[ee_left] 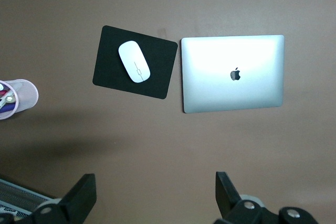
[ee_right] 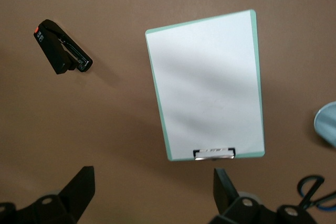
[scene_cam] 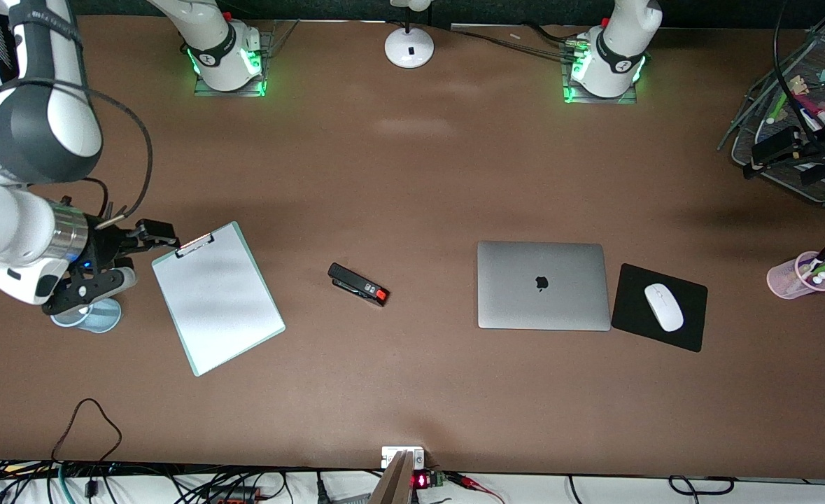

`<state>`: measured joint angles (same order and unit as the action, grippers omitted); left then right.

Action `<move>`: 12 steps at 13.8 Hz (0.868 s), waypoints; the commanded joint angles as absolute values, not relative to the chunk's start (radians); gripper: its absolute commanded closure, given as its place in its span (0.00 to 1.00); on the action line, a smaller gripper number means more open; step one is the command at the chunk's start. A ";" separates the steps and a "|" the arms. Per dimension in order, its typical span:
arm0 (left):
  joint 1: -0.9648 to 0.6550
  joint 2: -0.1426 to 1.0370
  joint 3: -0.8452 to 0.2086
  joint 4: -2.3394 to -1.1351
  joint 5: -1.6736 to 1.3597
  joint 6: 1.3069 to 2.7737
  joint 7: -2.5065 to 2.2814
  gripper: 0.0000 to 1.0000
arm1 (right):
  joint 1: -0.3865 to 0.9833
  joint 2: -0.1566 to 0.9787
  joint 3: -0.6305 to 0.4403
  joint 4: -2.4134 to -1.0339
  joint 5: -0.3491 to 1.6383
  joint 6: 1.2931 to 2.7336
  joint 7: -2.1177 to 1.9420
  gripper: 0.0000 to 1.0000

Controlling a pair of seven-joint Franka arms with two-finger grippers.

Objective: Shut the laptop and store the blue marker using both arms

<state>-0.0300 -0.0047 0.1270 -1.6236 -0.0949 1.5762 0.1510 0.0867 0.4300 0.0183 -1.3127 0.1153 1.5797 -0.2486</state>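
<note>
The laptop (scene_cam: 542, 285) lies shut, lid down, on the counter (scene_cam: 412, 392) beside the mousepad (scene_cam: 659, 307). No marker shows loose on the counter, seemingly stored. The left tool (scene_cam: 786, 155) over the basket (scene_cam: 814, 63) at 2 o'clock and the right tool (scene_cam: 101, 269) over the cup (scene_cam: 89, 315) at 9 o'clock both stand apart, empty.

1. I've got the laptop (scene_cam: 542, 285) dead centre in my sights: slim, silver-grey, lid shut flat on the brown table, dark apple logo facing up.
2. It sits square to the table edge, toward the left arm's end, just beside a black mouse pad (scene_cam: 659, 306) with a sliver of table between them.
3. From the left wrist camera, the same closed lid (ee_left: 232, 73) shows whole and unobstructed.
4. The blue marker — I can't pick it out from here.
</note>
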 commanded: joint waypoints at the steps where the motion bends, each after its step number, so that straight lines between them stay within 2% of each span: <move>1: -0.037 0.009 0.118 -1.591 -0.060 1.560 0.153 0.00 | 0.118 0.414 0.015 -1.316 0.033 1.559 -0.196 0.00; 4: -0.035 0.009 0.118 -1.591 -0.060 1.559 0.153 0.00 | 0.152 0.394 0.014 -1.318 -0.021 1.534 -0.149 0.00; 12: -0.035 0.009 0.117 -1.589 -0.060 1.557 0.153 0.00 | 0.121 0.373 0.003 -1.318 -0.021 1.479 -0.135 0.00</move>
<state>-0.0330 -0.0046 0.1195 -1.6223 -0.0804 1.5762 0.1510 0.1345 0.3903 -0.0018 -1.3127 -0.0084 1.5008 -0.1515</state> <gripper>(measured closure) 0.000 0.000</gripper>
